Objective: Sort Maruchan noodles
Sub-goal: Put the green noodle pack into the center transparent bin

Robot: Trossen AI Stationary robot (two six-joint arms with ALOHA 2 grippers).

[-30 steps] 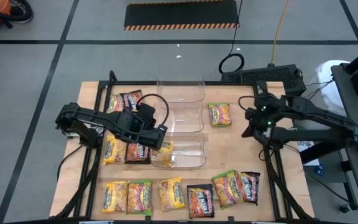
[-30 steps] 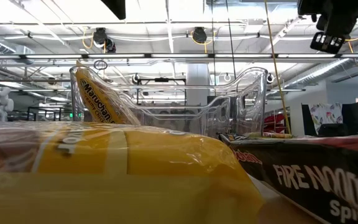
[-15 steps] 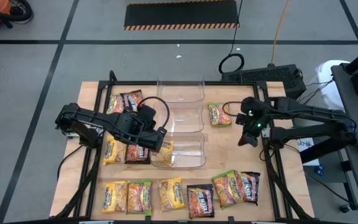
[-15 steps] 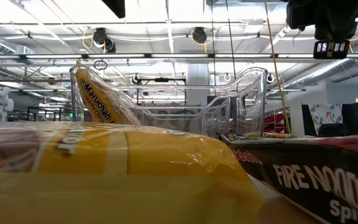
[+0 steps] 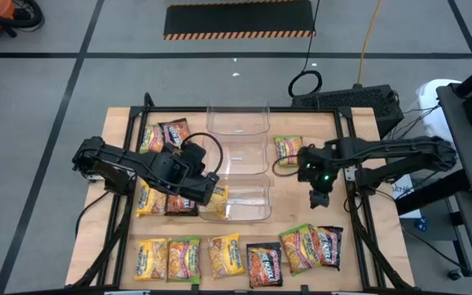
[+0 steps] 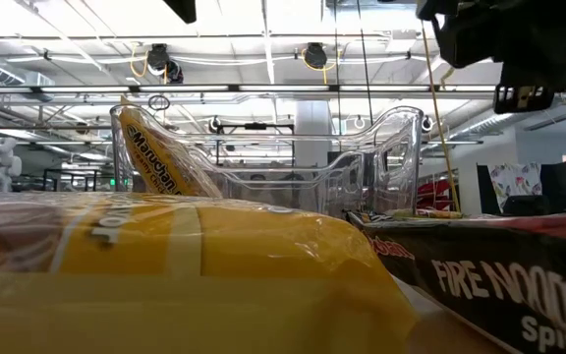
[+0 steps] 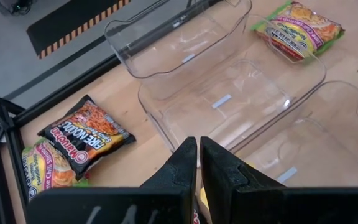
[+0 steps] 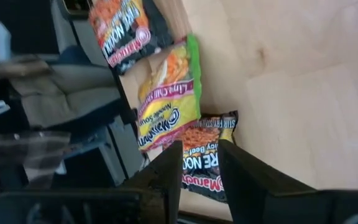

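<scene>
High view gives you glossy Maruchan noodles (image 5: 224,254) all over the table (image 5: 301,205): yellow, green-edged and dark packets in a row at 6 o'clock, more at 9 to 10 o'clock, one at 1 o'clock and a yellow packet (image 5: 215,201) leaning in the nearest clear bin (image 5: 244,199). Left wrist view shows you what the overhead cannot: the left gripper (image 7: 199,163) has its fingers nearly pressed together above that bin. Right wrist view shows you the right gripper (image 8: 199,163) spread and empty above three packets at the table's edge.
</scene>
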